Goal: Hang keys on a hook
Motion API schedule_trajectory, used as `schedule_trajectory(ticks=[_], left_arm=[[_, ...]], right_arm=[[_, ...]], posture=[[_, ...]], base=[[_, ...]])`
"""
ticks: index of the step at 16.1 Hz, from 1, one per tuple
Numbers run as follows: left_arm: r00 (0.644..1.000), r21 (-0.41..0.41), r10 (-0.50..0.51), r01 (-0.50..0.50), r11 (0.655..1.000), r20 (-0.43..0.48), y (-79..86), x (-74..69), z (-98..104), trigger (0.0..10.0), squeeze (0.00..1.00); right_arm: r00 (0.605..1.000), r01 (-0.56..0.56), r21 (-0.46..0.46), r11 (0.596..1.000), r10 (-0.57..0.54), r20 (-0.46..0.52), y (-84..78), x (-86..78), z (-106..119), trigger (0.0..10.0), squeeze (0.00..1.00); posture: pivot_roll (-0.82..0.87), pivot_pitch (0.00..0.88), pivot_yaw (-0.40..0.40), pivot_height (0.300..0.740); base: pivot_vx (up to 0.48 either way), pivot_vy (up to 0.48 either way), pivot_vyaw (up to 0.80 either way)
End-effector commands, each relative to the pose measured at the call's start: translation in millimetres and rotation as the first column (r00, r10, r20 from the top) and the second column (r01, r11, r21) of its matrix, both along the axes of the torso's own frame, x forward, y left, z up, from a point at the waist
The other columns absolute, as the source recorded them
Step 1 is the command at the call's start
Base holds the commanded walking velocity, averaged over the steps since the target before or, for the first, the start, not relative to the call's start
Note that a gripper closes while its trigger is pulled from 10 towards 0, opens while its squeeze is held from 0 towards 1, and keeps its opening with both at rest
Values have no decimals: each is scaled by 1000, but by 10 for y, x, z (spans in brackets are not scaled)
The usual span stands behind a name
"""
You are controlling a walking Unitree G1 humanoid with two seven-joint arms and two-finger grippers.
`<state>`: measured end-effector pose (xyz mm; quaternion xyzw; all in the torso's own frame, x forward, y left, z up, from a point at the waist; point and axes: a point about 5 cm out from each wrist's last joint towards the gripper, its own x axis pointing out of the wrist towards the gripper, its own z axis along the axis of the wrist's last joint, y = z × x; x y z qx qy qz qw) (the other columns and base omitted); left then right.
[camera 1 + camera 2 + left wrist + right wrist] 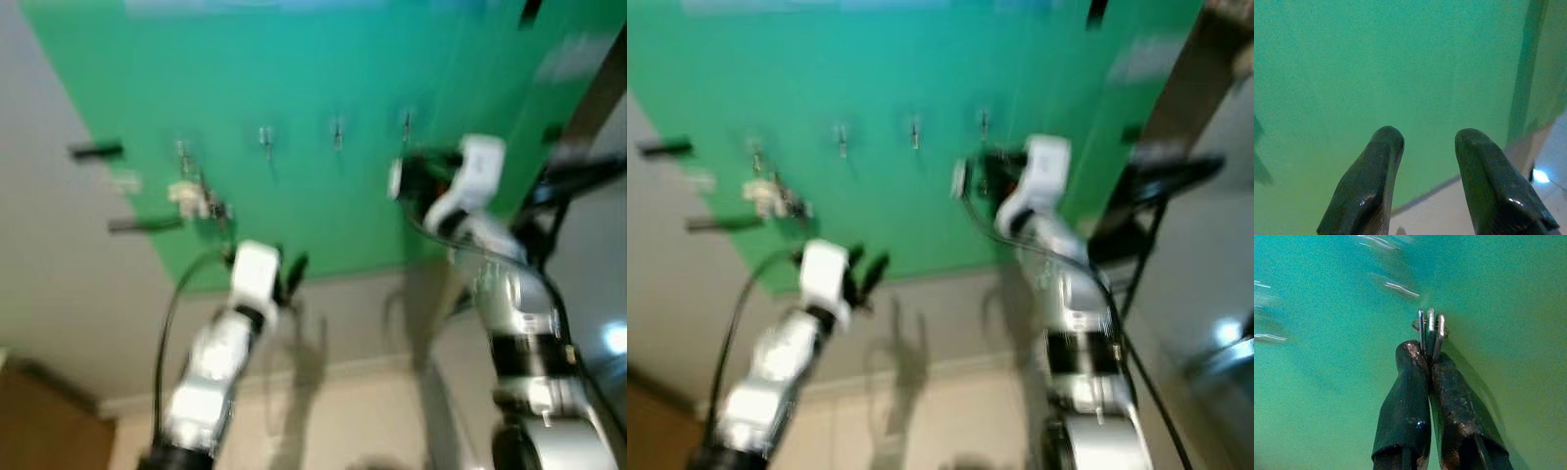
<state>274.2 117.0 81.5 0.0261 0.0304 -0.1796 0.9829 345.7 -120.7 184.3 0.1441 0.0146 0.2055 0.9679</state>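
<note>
Clenched on the keys (pixel 1430 330), the right end effector (pixel 1428 352) nears the green board (pixel 323 88), hanging undone, left end effector (pixel 1425 139) released

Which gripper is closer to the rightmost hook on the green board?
Right. The right gripper, holding keys, is just below the rightmost hook; the left gripper hangs lower, toward the board's bottom edge.

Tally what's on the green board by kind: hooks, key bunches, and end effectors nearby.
Hooks on the green board: 4 ()
Key bunches: 2 (hung keys; held keys)
End effectors: 2 (left end effector, right end effector)
Total: 8
</note>
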Motion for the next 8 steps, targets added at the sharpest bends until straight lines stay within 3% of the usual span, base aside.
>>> schedule_trajectory(ticks=[1, 8], left_arm=[[1000, 13, 15, -15, 1000, -21, 50, -18, -53, 10000, 0], [999, 20, 12, -11, 1000, -36, 58, -6, -137, 10000, 0]], right_arm=[[995, -98, 0, 995, 98, 12, 147, -47, 73, 0, 0], [978, -204, 40, 978, 205, -27, 226, -77, 137, 0, 0]], posture=[[-151, 0, 20, 722], [-144, 0, 11, 722]], base=[[0, 0, 0], [0, 0, 0]])
